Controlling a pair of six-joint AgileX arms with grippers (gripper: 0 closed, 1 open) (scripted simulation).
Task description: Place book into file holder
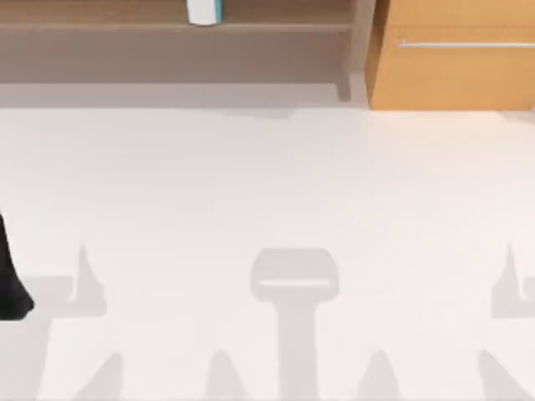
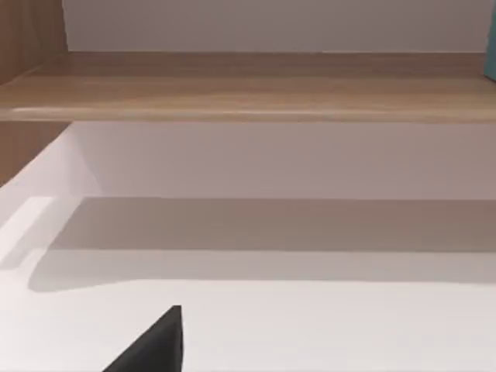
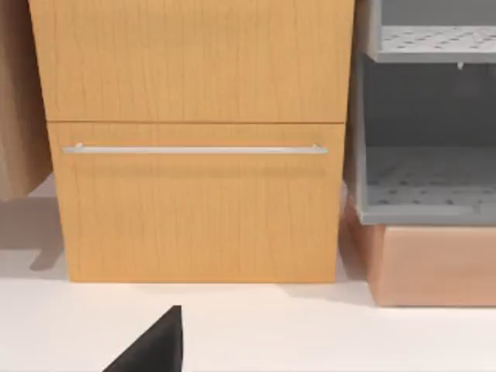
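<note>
The book (image 1: 203, 10), white with a light blue edge, stands upright on the wooden shelf (image 1: 167, 29) at the table's far side, left of the middle. A teal sliver of the book (image 2: 491, 63) shows on that shelf in the left wrist view. The grey perforated file holder (image 3: 422, 139) stands beside the wooden cabinet in the right wrist view. A black part of my left arm (image 1: 12, 280) sits at the table's left edge, far from the book. A black corner of my left gripper (image 2: 155, 349) faces the shelf. A black corner of my right gripper (image 3: 155, 349) faces the cabinet.
An orange-brown wooden cabinet (image 1: 451, 54) with a metal drawer handle (image 3: 194, 149) stands at the back right. The file holder rests on a pale brown box (image 3: 434, 263). The white table (image 1: 267, 192) spreads wide in front of the shelf.
</note>
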